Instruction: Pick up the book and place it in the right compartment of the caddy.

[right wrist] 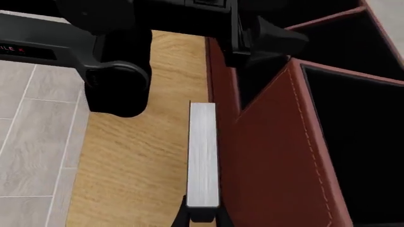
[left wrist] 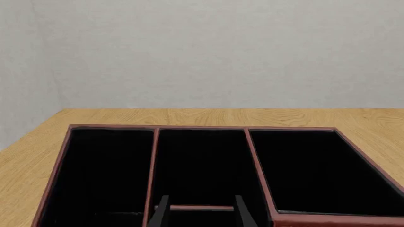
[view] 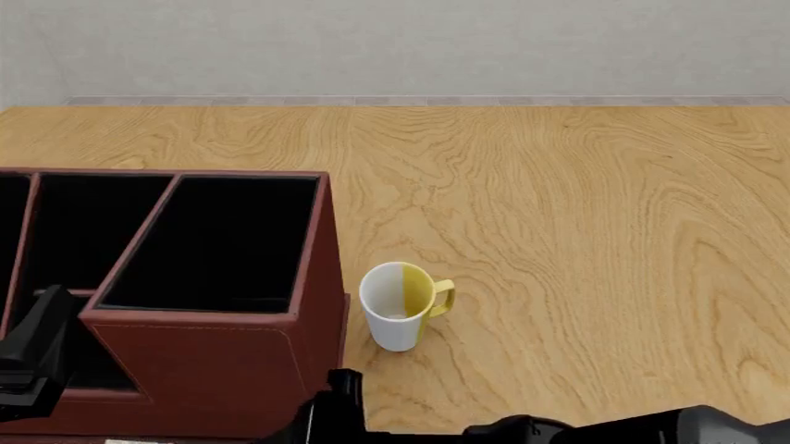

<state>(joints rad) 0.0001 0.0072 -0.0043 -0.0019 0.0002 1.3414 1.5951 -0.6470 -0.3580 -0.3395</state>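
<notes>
A: Left wrist view. What lies ahead of the left gripper [left wrist: 200, 215]?

B: Its two dark fingertips stand apart with nothing between them, so the pincer is released. Just beyond the tips runs a low cross-divider, and past that the caddy [left wrist: 57, 165] spreads out in black-lined bays. The right compartment [left wrist: 322, 172] lies ahead and to one side of the tips, apart from them. The table [left wrist: 208, 116] extends beyond the caddy's far wall.

A: Front view. Where do the grippers sit?

B: The left gripper [view: 31, 356] shows at the near left edge, partly over a narrow bay. The right compartment [view: 222, 242] is just beside it, towards the table's middle. A white-and-yellow mug [view: 401, 305] stands upright on the wood just beside the caddy's right wall, not touching it. The right arm [view: 580, 427] enters along the near edge; its gripper end [view: 331, 407] is against the caddy's near right corner, and its jaws cannot be made out here. Only a thin pale sliver of the book is visible in this view, at the bottom edge.

A: Right wrist view. What is the right gripper [right wrist: 202, 215] doing?

B: It is clenched on the book [right wrist: 203, 153], which stands on edge between the fingertips and stretches forward from them. The book runs parallel to the caddy's reddish-brown outer wall [right wrist: 271, 156], very close beside it; contact cannot be judged. The book is outside the caddy.
</notes>
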